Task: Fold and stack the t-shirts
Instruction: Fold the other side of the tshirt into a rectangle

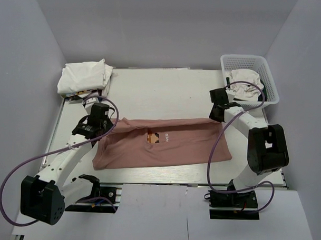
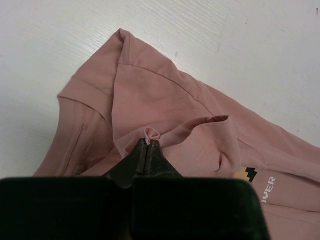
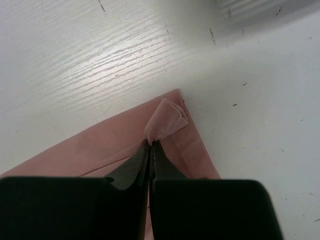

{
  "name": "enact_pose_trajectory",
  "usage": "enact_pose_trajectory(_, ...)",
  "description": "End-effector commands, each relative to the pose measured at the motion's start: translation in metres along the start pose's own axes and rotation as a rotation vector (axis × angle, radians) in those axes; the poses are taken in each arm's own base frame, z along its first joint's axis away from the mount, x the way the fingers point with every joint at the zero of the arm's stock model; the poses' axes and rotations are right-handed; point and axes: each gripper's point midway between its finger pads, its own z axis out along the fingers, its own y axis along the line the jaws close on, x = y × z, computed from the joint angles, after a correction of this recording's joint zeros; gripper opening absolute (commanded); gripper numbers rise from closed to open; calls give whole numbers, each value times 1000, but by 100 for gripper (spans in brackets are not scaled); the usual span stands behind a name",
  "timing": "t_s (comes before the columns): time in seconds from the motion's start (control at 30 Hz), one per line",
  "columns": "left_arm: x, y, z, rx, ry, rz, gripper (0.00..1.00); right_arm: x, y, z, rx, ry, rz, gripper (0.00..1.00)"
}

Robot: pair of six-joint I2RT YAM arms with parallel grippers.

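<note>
Crosswise — pink t-shirt (image 1: 164,152) spans left–right.

Bright, even overhead light, soft shadows, a glare patch on the table (image 3: 107,55), right-wrist view's top corner blurred.

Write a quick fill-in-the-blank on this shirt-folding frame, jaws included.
1. Both arms' jaws are ___ on the pink t-shirt.
2. The mesh basket sits at the table's far ___ corner.
3. The folded white t-shirts lie at its far ___ corner.
4. The cloth in the basket is ___.
Missing: shut; right; left; white.
</note>
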Motion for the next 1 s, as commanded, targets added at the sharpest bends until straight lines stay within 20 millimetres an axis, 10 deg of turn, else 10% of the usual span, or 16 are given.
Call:
enact_pose_trajectory(0.0,3,9,-9,-27,-4,-45,0,-17,2,-15,-39,-67,43,0)
enact_pose_trajectory(0.3,22,14,-29,21,45,-93,0,1,-9,-28,-58,-59,67,0)
enact_pose_trajectory(0.53,83,34,-36,-31,284,-115,3,46,-22,-17,-37,28,75,0)
enact_pose_trajectory(0.63,108,51,-47,-129,414,-109,41,63,-37,-22,14,58,105,27)
enact_pose_trajectory(0.67,105,50,-50,-136,420,-107,56,69,-50,-24,63,62,104,56)
enact_pose_trajectory(0.77,94,44,-58,-129,414,-109,79,56,-62,-42,60,-3,164,90)
enact_pose_trajectory(0.97,46,22,-50,-43,212,-151,100,18,-4,-87,-268,-136,22,90)
